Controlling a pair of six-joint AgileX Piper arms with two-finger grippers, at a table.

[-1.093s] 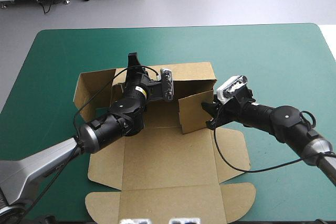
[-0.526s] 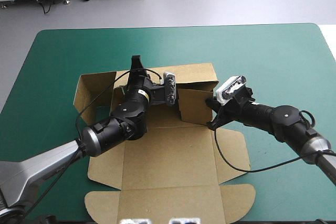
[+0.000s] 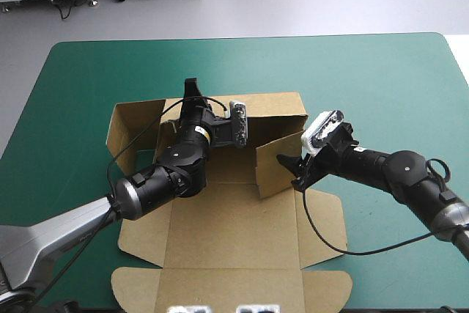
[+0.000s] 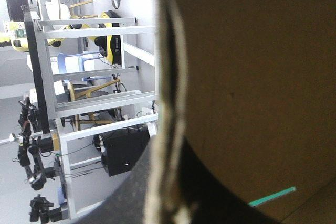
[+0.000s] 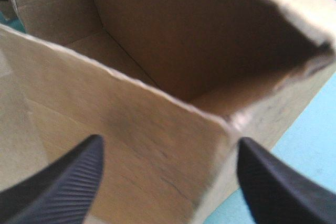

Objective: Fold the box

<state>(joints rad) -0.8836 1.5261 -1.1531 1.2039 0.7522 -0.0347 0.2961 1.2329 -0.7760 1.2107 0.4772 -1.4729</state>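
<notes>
Since the earlier frame, the right side wall (image 3: 280, 165) of the brown cut-board box (image 3: 234, 218) has shifted toward the near edge, and the right gripper (image 3: 289, 170) with it. The box lies mid-way across the teal-green table (image 3: 381, 71), far wall raised. Judged light and stiff, bending only at scored creases; grip wall edges. The right fingers (image 5: 68, 182) stand wide apart, straddling the wall. The left gripper (image 3: 190, 87) clamps the far wall's edge.

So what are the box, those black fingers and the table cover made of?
Box: brown cardboard, matte, with creased fold lines and a rough, pale cut edge. Right gripper's fingers: black, matte, finely ribbed; probably rubber or plastic. Table cover: teal-green, smooth sheet with rounded corners; material unclear, perhaps a mat.
</notes>
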